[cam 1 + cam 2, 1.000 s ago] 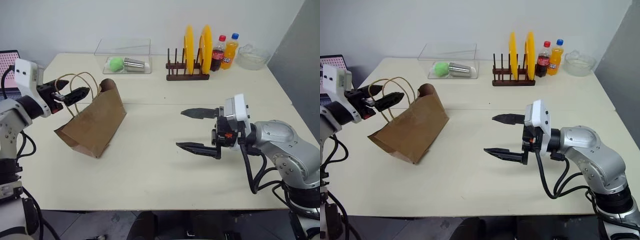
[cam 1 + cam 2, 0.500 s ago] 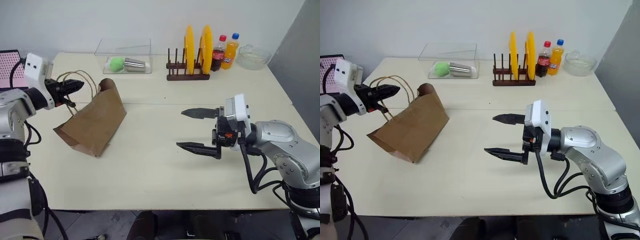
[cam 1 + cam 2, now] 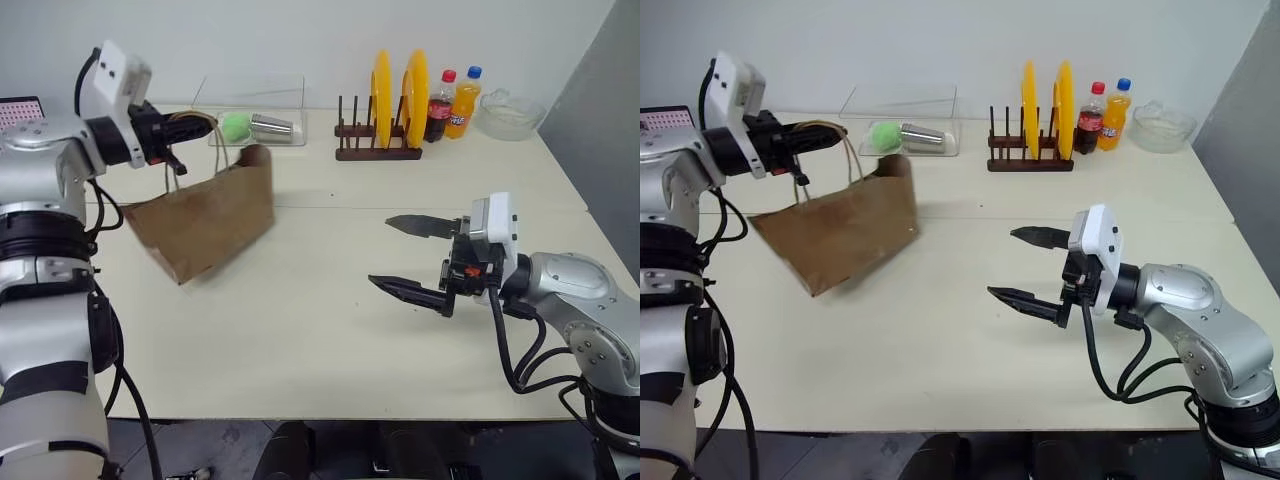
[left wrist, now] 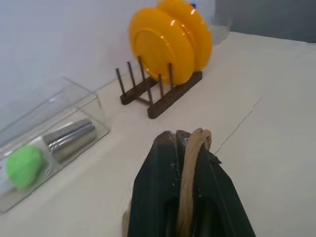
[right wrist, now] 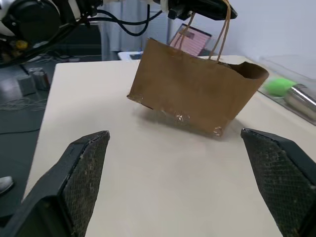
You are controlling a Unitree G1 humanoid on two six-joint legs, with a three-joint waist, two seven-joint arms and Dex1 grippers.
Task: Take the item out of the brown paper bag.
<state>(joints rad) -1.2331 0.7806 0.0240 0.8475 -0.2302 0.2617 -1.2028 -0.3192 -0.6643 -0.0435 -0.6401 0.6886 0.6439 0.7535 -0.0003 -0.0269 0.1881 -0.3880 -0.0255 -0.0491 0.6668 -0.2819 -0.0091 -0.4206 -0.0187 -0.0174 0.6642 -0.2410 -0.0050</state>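
Brown creased paper bag (image 3: 208, 223) now hangs lifted and tilted below the left gripper (image 3: 196, 124), newly clamped on its beige cord handles (image 4: 190, 185). Right wrist view: right gripper (image 3: 1032, 270) gapes wide, bag ahead, ready for reaching in.

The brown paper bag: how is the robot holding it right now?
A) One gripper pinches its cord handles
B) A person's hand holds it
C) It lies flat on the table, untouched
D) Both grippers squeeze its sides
A: the left gripper is shut on the cord handles of the brown paper bag, which hangs tilted from them, while the right gripper stands open, well apart from the bag.
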